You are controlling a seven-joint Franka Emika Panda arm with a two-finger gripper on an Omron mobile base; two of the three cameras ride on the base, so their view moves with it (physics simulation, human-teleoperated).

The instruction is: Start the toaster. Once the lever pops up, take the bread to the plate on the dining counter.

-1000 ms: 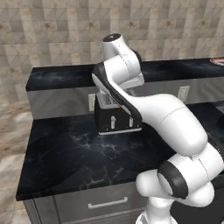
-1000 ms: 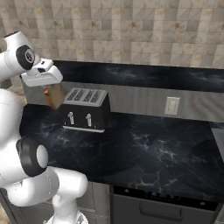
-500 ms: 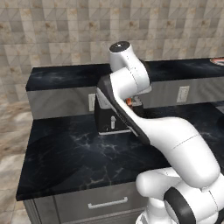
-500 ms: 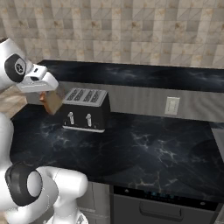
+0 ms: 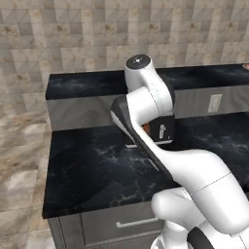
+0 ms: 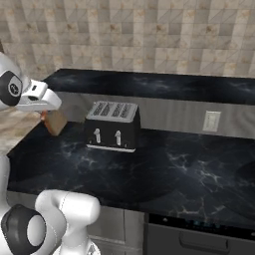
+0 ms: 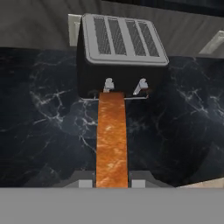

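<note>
claw (image 7: 112, 183): pinched tight on the bread, one grey fingertip (image 7: 85, 183) on each side of the slice. In the right base view the claw (image 6: 50, 110) sits off the toaster's left end, up above the lower desk.

bread (image 7: 112, 140): edge-on in the hand view, so you mostly get the orange-brown crust running up from the fingertips toward the toaster. From the right base view the bread (image 6: 54, 121) hangs under the white hand, lighter tan face showing, clear of the desk surface and just left of the toaster. In the left base view there's only a sliver of orange (image 5: 145, 128) peeking out beside the arm.

toaster (image 6: 112, 126): black box, silver slotted top, standing on the lower desk (image 6: 164, 174) near the back panel. Slots look bare from the hand view (image 7: 123, 50). In the left base view the arm covers most of it (image 5: 163, 132).

levers (image 7: 109, 84): two small pale ones on the front, facing the hand camera.

dining counter (image 6: 169, 85): the raised black marbled desk behind the toaster, grey front panel below it.

wall outlet (image 6: 211, 121): pale plate on that grey panel, well right of the toaster.

plate (image 5: 246, 66): tiny reddish bit at the far right edge of the left base view, up on the high desk; too cut off to say more.
</note>
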